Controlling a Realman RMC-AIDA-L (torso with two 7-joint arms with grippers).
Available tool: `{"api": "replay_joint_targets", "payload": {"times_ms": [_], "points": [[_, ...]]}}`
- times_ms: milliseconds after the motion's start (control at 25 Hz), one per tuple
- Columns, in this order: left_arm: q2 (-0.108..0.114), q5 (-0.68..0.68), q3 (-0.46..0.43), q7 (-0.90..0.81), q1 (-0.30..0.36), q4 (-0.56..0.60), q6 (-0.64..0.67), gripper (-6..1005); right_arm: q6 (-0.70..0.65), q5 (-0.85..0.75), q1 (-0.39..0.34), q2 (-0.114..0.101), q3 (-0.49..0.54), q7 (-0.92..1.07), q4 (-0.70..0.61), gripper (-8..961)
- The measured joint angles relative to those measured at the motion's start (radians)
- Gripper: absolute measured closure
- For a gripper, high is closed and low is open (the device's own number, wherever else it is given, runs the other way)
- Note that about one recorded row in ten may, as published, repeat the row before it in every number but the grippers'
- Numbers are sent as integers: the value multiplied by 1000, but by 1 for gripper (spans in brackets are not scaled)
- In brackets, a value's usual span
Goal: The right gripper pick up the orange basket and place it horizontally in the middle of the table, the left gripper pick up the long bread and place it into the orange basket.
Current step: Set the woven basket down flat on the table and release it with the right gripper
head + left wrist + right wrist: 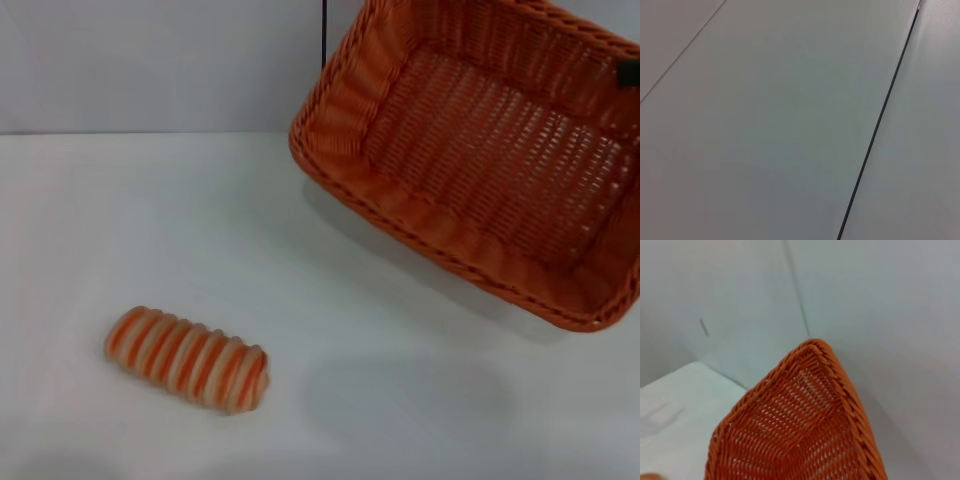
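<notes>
Only a dark tip of the right gripper [628, 72] shows, at the far rim of the orange basket [480, 150]; apparently gripping it, as the woven basket hangs tilted above the table's [330, 300] far right corner. Striped long bread [187, 359] lies near the front-left edge. Left gripper is unseen.

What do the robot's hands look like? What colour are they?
Hardly any of them shows. The right gripper is only a small black, blocky finger tip at the far rim of the large woven orange basket. No arm, cable or marking is visible. The left gripper appears in no picture.
</notes>
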Motion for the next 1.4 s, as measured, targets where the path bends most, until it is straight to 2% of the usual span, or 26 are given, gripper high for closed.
{"api": "replay_joint_targets", "payload": {"times_ms": [120,200,360,520,600,640,800,1040,1200,1400], "points": [[0,0,0,0,-1,0,0,164,47,1,4,-12,-3,-26,-20,790],[0,0,1,0,-4,1,0,164,116,2,11,-33,-19,-57,-61,790],[0,5,8,0,-5,7,0,164,144,4,14,-46,-48,-67,-95,790],[0,7,13,0,-2,9,1,164,146,5,11,-49,-134,-89,-118,790],[-1,8,21,0,3,4,4,164,145,4,18,-38,-197,-118,-97,790],[-1,8,21,0,3,4,4,164,145,4,18,-38,-197,-118,-97,791],[-1,8,36,0,4,1,2,164,133,-38,53,-2,-230,-192,-34,791],[-2,8,38,0,4,0,1,164,126,-59,106,8,-250,-237,79,791],[-2,8,42,0,5,0,2,164,103,-106,127,40,-264,-281,108,791],[-2,8,50,0,3,0,1,164,66,-128,165,62,-295,-321,162,792]]}}
